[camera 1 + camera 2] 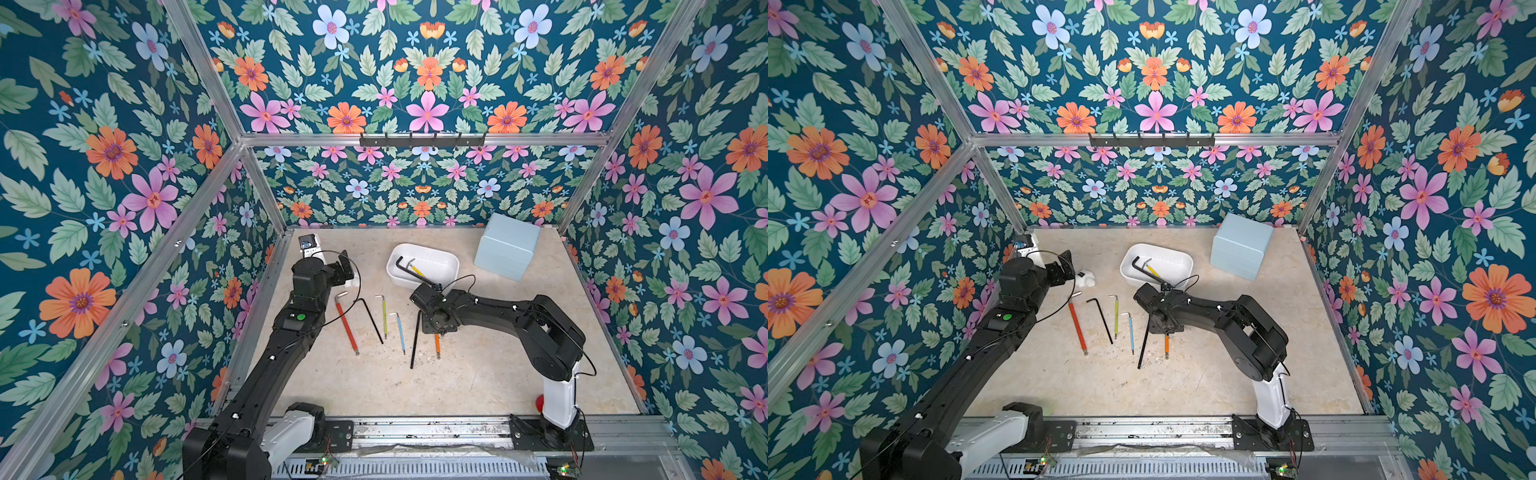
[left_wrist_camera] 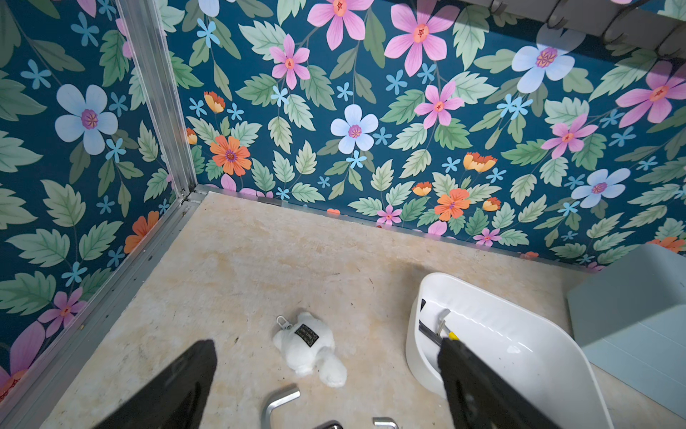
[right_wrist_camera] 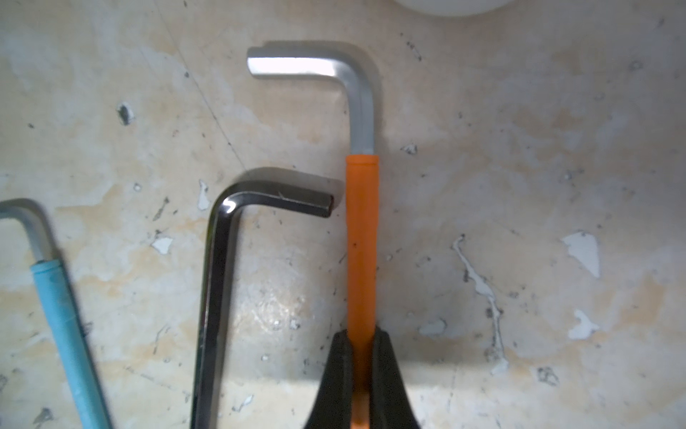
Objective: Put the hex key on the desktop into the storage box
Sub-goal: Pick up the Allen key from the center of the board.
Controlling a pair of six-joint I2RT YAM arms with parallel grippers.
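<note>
Top views, box: in both top views you see the box (image 1: 442,262) at the back of the desktop (image 1: 478,374), with a black key (image 1: 399,264) and a yellow key (image 1: 417,271) lying in it.
Top views, loose keys: in front of the box lie the red key (image 1: 347,328), thin black key (image 1: 374,321), lime key (image 1: 384,318), blue key (image 1: 400,332), long black key (image 1: 414,345) and orange key (image 1: 437,345).
Top views, right arm: your right arm (image 1: 490,311) reaches in, its wrist covering the orange key's upper end.
Left wrist, fingers: your left gripper (image 2: 326,347) is spread wide and holds nothing. It hangs over a plush toy (image 2: 297,334), and one finger crosses in front of the box (image 2: 519,334).
Right wrist, fingers: your right gripper (image 3: 362,356) is pinched tight on the orange key's (image 3: 362,241) sleeve.
Right wrist, orange key: it lies on the desktop (image 3: 519,185).
Right wrist, neighbours: the long black key's (image 3: 215,297) short leg ends just beside the orange sleeve. The blue key (image 3: 63,315) lies further off.
</note>
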